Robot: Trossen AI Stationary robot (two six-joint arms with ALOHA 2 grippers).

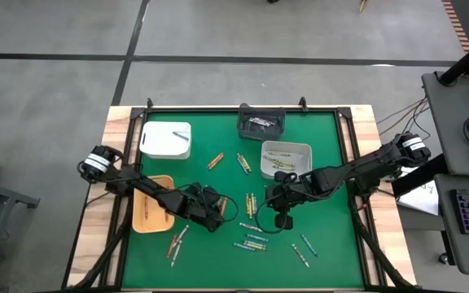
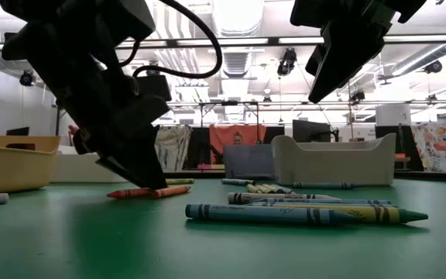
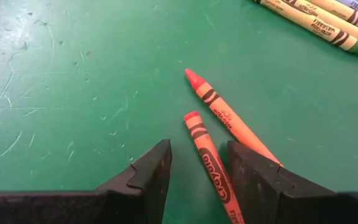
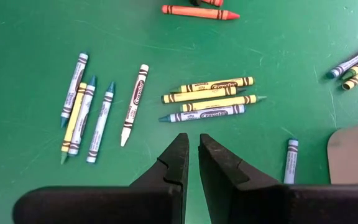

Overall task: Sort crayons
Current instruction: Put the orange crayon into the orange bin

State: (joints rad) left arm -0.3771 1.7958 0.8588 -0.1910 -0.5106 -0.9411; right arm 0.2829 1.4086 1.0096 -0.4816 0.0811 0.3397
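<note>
1. Left tool (image 3: pixel 197 180): lowered to the green worktop (image 1: pixel 316 252) left of centre, jaws parted and straddling a red-orange wax crayon (image 3: pixel 209 165); not yet clamped on it, nothing lifted.
2. Key relation: crayon's long axis running straight out between the two fingers, blunt end pointing away from the tool; a second red-orange crayon (image 3: pixel 229 115) just beside, angled across the outside of one finger, likely to be nudged on closing.
3. Right tool (image 4: pixel 191 158): raised above the worktop right of centre, jaws nearly shut, empty; yellow and blue-green crayons (image 4: pixel 210 99) lying crosswise just ahead.
4. Nearer arm for the red-orange pair: the left.
5. Containers: orange-tan tray (image 1: pixel 145 213) at near left, contents unclear; white lidded box (image 1: pixel 165 140) at far left; dark tray (image 1: pixel 261 122) at far centre; grey-white bin (image 1: pixel 287 159) right of centre holding a few yellowish crayons.
</note>
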